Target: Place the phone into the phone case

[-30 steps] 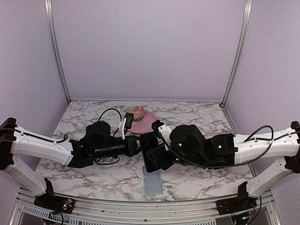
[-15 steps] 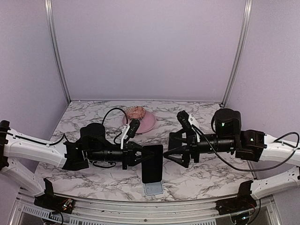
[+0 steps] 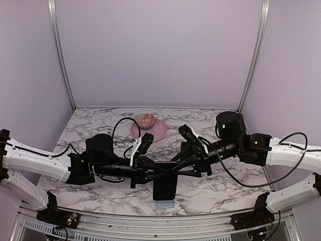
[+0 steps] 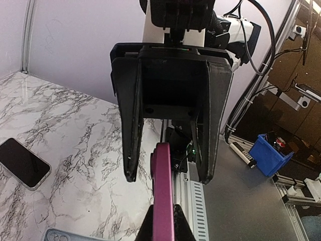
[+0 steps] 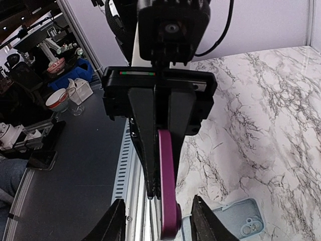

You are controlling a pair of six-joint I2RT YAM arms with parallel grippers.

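Top external view: over the marble table, the left gripper is clamped on a dark phone with a magenta rim, held upright above the grey-blue slab. The right gripper straddles that handset, fingers spread and clear of it. The phone, a glossy black screen inside a thin pale edge, lies flat and screen up on the marble, apart from both grippers.
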